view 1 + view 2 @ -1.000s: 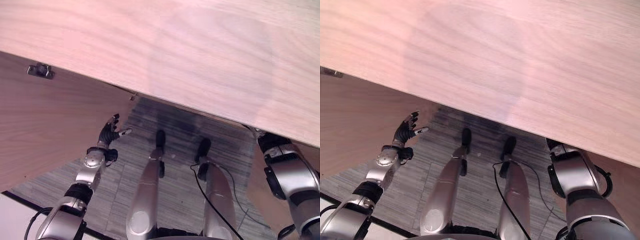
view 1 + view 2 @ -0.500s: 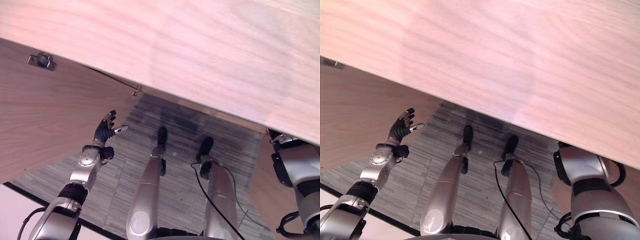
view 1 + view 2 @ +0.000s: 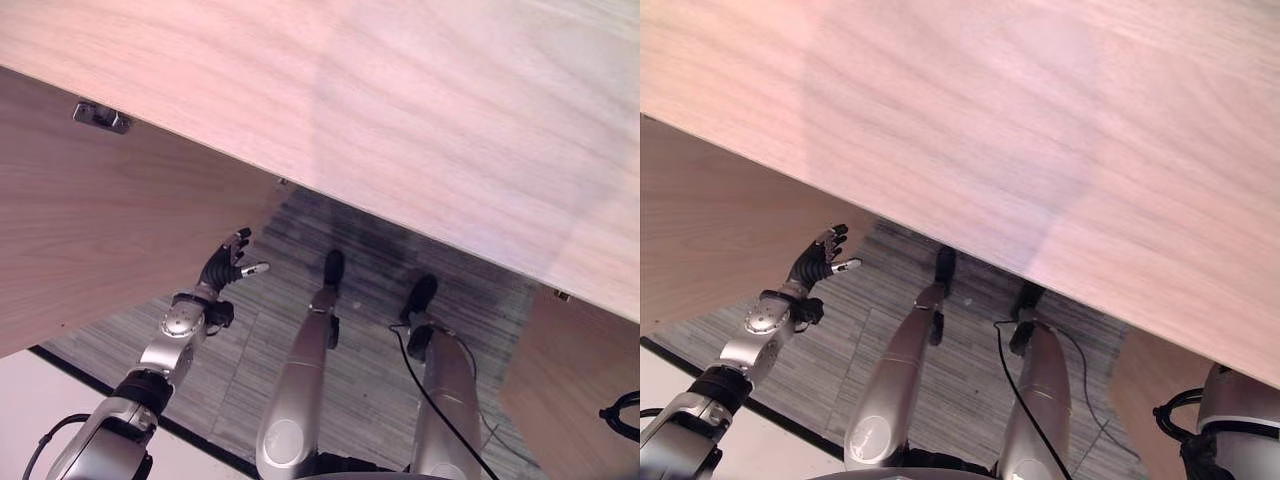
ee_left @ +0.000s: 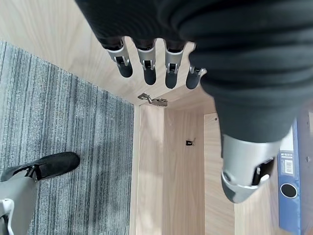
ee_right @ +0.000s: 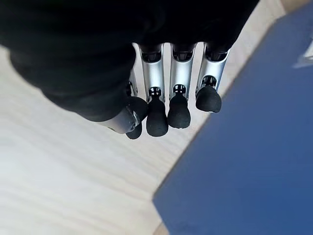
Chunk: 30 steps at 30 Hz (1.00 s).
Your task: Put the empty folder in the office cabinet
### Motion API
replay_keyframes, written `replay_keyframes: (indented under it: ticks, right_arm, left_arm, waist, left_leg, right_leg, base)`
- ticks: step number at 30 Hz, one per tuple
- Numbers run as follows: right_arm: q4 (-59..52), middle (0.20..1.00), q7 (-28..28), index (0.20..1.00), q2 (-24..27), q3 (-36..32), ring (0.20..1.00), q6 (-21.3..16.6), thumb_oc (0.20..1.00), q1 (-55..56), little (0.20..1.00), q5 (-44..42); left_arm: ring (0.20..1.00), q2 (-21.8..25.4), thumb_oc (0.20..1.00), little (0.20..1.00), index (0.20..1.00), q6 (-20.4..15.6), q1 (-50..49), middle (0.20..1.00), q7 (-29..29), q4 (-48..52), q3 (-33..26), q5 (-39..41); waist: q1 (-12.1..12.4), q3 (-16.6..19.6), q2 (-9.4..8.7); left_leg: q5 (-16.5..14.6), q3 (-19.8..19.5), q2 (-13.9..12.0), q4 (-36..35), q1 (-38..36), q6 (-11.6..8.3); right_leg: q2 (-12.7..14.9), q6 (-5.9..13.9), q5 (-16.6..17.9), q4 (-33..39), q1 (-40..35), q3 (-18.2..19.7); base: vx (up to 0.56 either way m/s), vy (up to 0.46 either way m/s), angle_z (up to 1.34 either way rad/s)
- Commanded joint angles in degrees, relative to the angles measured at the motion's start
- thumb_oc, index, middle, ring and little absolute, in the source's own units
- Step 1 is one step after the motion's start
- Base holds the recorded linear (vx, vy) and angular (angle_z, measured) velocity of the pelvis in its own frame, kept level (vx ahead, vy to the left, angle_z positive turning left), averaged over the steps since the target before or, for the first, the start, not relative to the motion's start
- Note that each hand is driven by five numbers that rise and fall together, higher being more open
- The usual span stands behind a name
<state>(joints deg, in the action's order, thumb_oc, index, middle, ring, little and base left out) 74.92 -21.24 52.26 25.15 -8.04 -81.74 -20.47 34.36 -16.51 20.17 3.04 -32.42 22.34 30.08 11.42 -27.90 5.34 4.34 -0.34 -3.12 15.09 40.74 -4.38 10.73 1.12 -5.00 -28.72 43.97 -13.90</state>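
Observation:
A blue folder lies on pale wood just past the fingertips of my right hand, which is closed, its fingers straight and not touching the folder. My left hand hangs open beside the lower edge of the cabinet's open left door, fingers spread and holding nothing. In the left wrist view, past the straight fingers, the cabinet's pale interior shows, with a blue folder standing upright inside at its side.
The cabinet's wide wooden top spans the upper part of the eye views. A metal hinge plate sits on the left door. A second open door stands at the lower right. Grey striped carpet lies below.
My right arm has drawn back toward the lower right and left the left eye view. The camera has shifted a little. My left hand stays open by the left door.

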Motion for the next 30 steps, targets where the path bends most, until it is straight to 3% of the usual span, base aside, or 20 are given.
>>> replay_keyframes:
  ticks: [1,14,17,19,20,21,22,25,30]
  right_arm:
    - [-0.48,0.2,-1.14,0.2,4.54,5.07,0.2,-1.17,0.2,-0.76,0.2,-2.64]
    - [-1.86,0.2,-1.45,0.2,4.69,8.19,0.2,-2.14,0.2,-5.07,0.2,-4.63]
    - [-5.67,0.2,-2.01,0.2,3.3,5.03,0.2,-3.7,0.2,-1.94,0.2,-6.95]
    - [-14.77,0.2,-3.03,0.2,1.42,-0.48,0.2,-6.09,0.2,5.91,0.2,-8.22]
    - [-25.45,0.2,-3.96,0.2,-0.97,-5.81,0.2,-8.48,0.2,14.93,0.2,-7.18]
    - [-39.28,0.2,-5.47,0.2,-5.64,-13.79,0.2,-10.42,0.2,28.82,0.2,-0.4]
    - [-39.79,0.2,-5.64,0.2,-5.75,-14.23,0.2,-10.21,0.2,29.45,0.2,-0.15]
    - [-48.75,0.2,-5.56,0.2,-12.66,-18.9,0.2,-10.03,0.2,41.53,0.2,8.04]
    - [-56.64,0.2,-0.94,0.2,-25.31,-17.53,0.2,-8.67,0.2,58.35,0.2,15.07]
  left_arm:
    - [1.0,0.77,1.0,1.0,1.0,-2.08,-4.08,1.0,0.11,1.81,1.13,0.29]
    - [1.0,0.38,1.0,1.0,1.0,-1.94,-5.24,1.0,0.07,2.44,1.5,-0.26]
    - [1.0,-0.3,1.0,1.0,1.0,-1.93,-5.4,1.0,-0.3,1.86,0.78,-0.64]
    - [1.0,-1.54,1.0,1.0,1.0,-1.79,-6.01,1.0,-0.78,1.49,-0.79,-0.83]
    - [1.0,-3.14,1.0,1.0,1.0,-1.57,-6.42,1.0,-1.11,0.43,-2.57,-1.37]
    - [1.0,-6.2,1.0,1.0,1.0,-1.49,-6.39,1.0,-1.59,-2.7,-4.73,-2.98]
    - [1.0,-6.09,1.0,1.0,1.0,-1.52,-6.44,1.0,-1.59,-2.73,-4.56,-3.01]
    - [1.0,-9.28,1.0,1.0,1.0,-1.38,-6.62,1.0,-2.02,-6.8,-6.8,-4.74]
    - [1.0,-12.29,1.0,1.0,1.0,0.08,-8.02,1.0,-2.99,-14.78,-8.8,-9.74]
  waist:
    - [-0.31,4.23,0.8]
    - [-0.74,4.96,0.36]
    - [-1.07,4.94,0.12]
    - [-1.81,4.9,-0.27]
    - [-2.36,4.43,-0.49]
    - [-3.15,4.67,-1.05]
    - [-3.01,4.72,-1.13]
    - [-3.85,5.31,-1.66]
    - [-6.24,7.58,-2.55]
  left_leg:
    - [-3.61,1.38,-2.0,-0.97,-1.3,-3.31]
    - [-3.68,1.59,-2.01,-1.7,-1.91,-3.33]
    - [-3.79,1.61,-1.97,-1.63,-2.23,-3.26]
    - [-3.77,1.65,-1.89,-2.49,-3.65,-3.2]
    - [-1.6,2.04,-2.05,-3.6,-4.26,-2.7]
    - [-1.27,1.93,-1.82,-5.42,-6.61,-2.59]
    - [-1.23,1.91,-1.82,-5.51,-6.75,-2.59]
    - [-0.69,1.97,-1.81,-8.19,-9.75,-2.43]
    - [1.19,3.75,-1.98,-14.75,-16.26,-2.47]
  right_leg:
    - [1.76,9.18,-1.03,-1.63,-1.57,1.98]
    - [1.73,9.21,-0.7,-1.05,-1.73,2.01]
    - [1.53,9.24,-0.68,-1.0,-2.08,2.23]
    - [1.37,9.42,-0.49,-0.33,-3.08,2.36]
    - [1.24,8.98,2.03,1.44,-3.78,1.8]
    - [0.94,9.2,2.53,3.21,-5.73,1.86]
    - [0.93,9.21,2.55,3.29,-5.88,1.83]
    - [0.65,9.45,3.4,5.95,-8.4,2.04]
    - [0.36,10.45,6.18,12.79,-14.29,2.72]
  base:
    - [0.0,0.0,0.0]
    - [0.0,0.0,0.0]
    - [0.0,0.0,0.0]
    - [-0.02,0.04,0.0]
    - [-0.06,0.031,-0.05]
    - [-0.06,0.026,-0.06]
    - [0.04,0.002,-0.03]
    - [0.04,0.013,-0.13]
    - [0.05,0.061,-0.11]
